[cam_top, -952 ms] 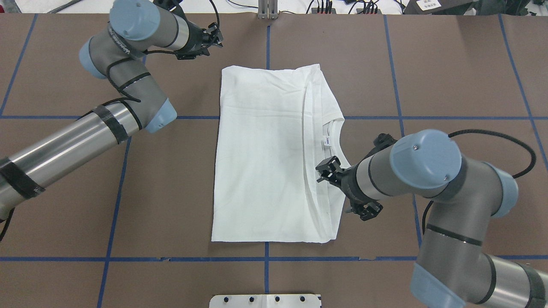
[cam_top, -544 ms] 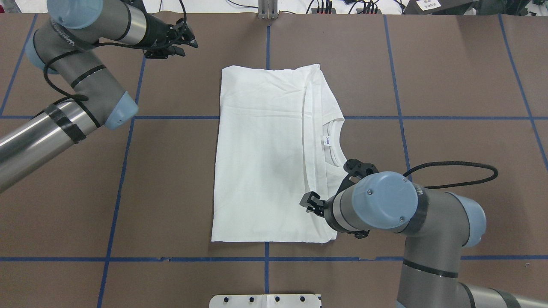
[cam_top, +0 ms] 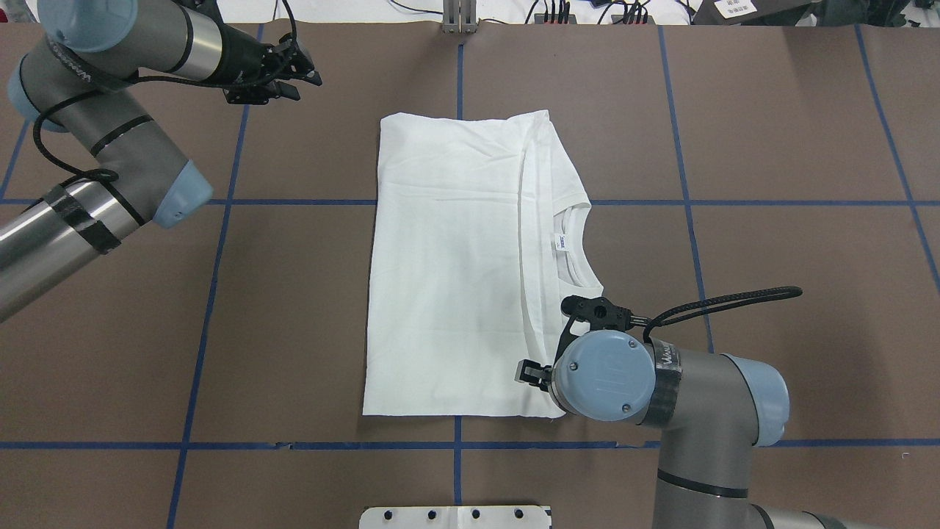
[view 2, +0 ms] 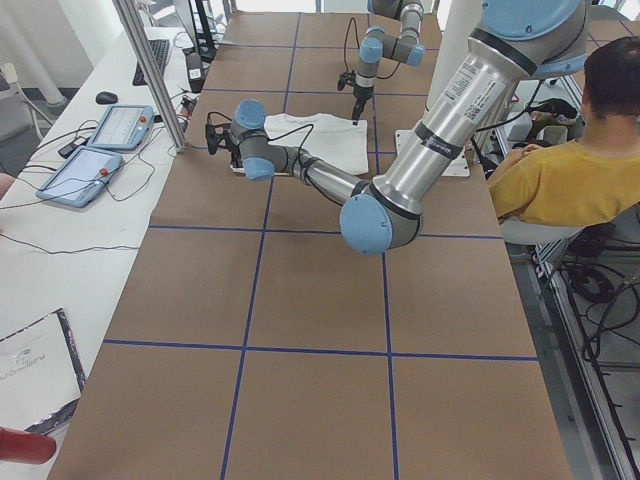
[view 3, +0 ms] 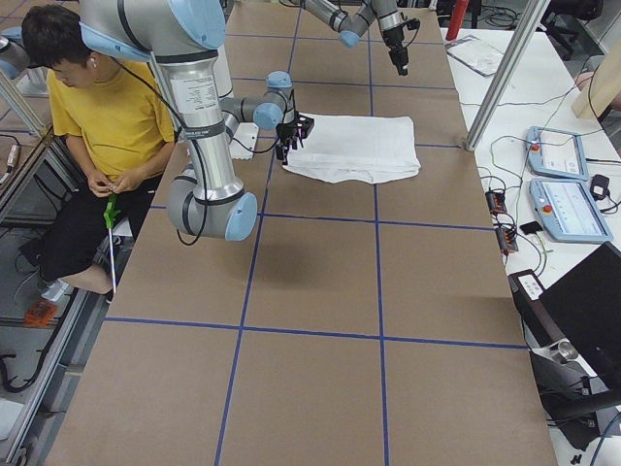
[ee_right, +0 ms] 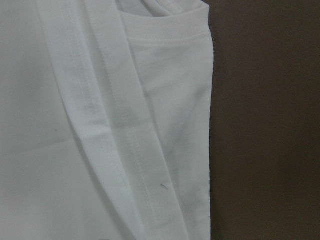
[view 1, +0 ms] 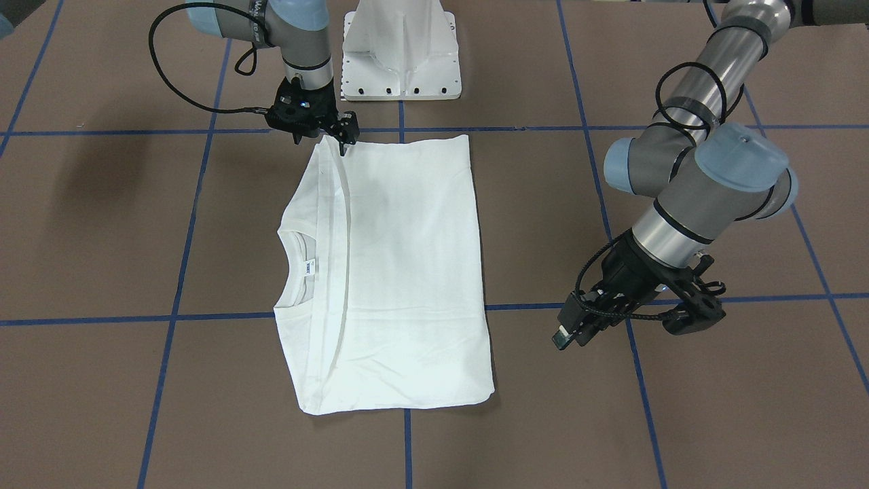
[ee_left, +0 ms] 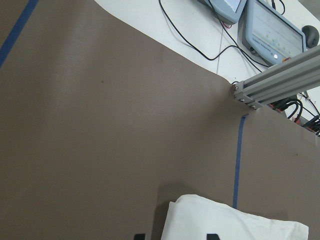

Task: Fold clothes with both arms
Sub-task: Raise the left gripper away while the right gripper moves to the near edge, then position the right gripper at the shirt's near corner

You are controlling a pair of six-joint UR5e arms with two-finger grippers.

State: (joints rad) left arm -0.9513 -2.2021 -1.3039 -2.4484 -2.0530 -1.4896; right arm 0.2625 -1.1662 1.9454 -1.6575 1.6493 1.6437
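The white T-shirt [cam_top: 455,264] lies folded into a flat rectangle mid-table, with the collar and small neck label [cam_top: 561,243] on its right side. It also shows in the front view [view 1: 394,272]. No printed text shows. My right gripper [view 1: 322,138] points down at the shirt's near right corner, jaws apart and holding nothing; in the overhead view my right wrist [cam_top: 602,375] covers it. The right wrist view shows folded hem and shoulder cloth [ee_right: 100,125]. My left gripper [cam_top: 297,70] is open and empty over bare table, beyond the shirt's far left corner [ee_left: 235,220].
The white pedestal base [view 1: 400,54] stands at the robot's edge. An aluminium post [cam_top: 459,18] and cables stand past the far edge. Blue tape lines cross the brown table [cam_top: 771,147]. A seated person in yellow [view 2: 560,170] is beside the robot.
My left arm swung left, away from the shirt's far left corner. My right arm moved from the collar toward the shirt's near right corner and turned downward.
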